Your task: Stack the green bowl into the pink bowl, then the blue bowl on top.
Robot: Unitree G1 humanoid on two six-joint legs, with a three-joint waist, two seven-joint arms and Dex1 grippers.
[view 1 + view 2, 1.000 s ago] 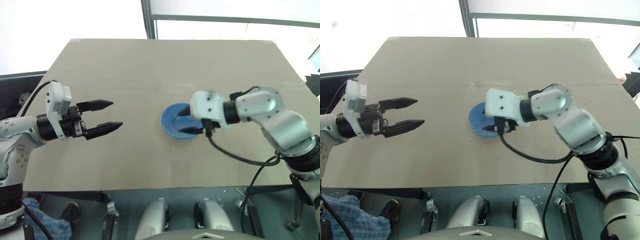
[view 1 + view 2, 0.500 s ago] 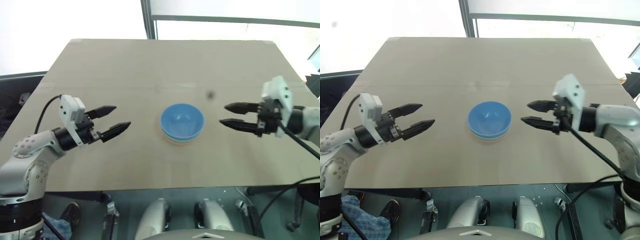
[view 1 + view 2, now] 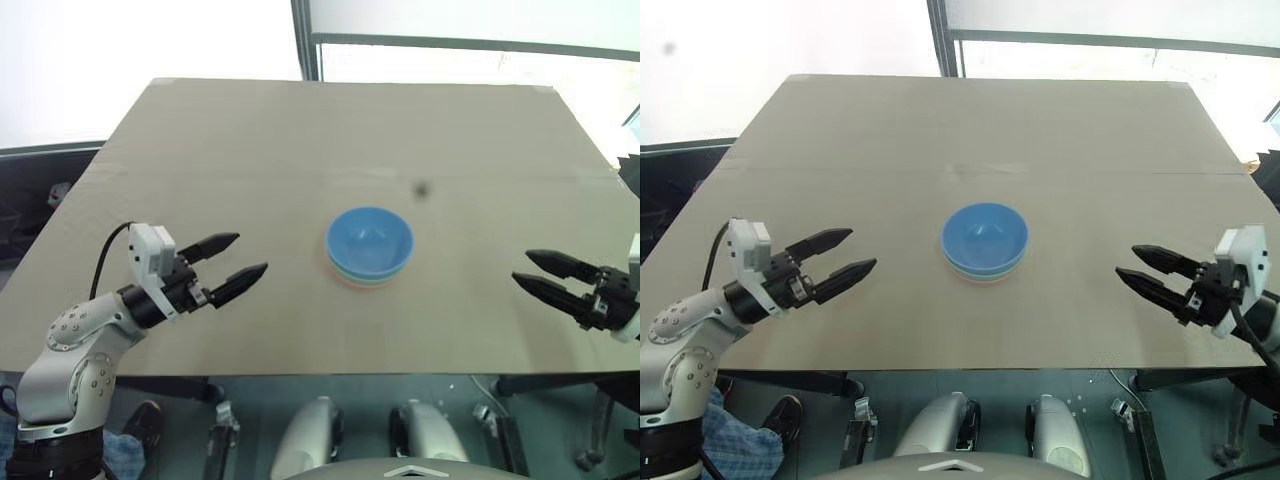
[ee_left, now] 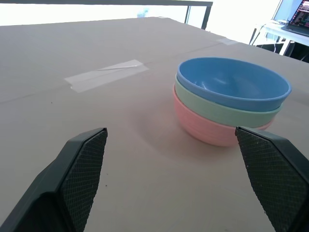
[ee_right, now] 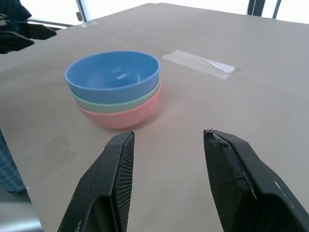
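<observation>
Three bowls stand nested at the table's middle. The blue bowl (image 3: 369, 238) is on top, the green bowl (image 4: 219, 112) sits under it, and the pink bowl (image 4: 205, 131) rests on the table at the bottom. My left gripper (image 3: 251, 254) hovers left of the stack, open and empty, pointing towards it. My right gripper (image 3: 521, 266) is well right of the stack near the table's front right edge, also open with nothing between its fingers. Both wrist views look across the table at the stack beyond the black fingers (image 5: 118, 179).
The tan table (image 3: 250, 150) carries a strip of clear tape (image 4: 106, 75) beyond the bowls. A dark window post (image 3: 305, 40) rises past the far edge. Blue checked cloth (image 3: 735, 445) shows below the front left edge.
My right gripper has let go of the blue bowl, left on the stack, and swung far right and slightly towards the front edge. My left gripper has sunk slightly towards the front edge.
</observation>
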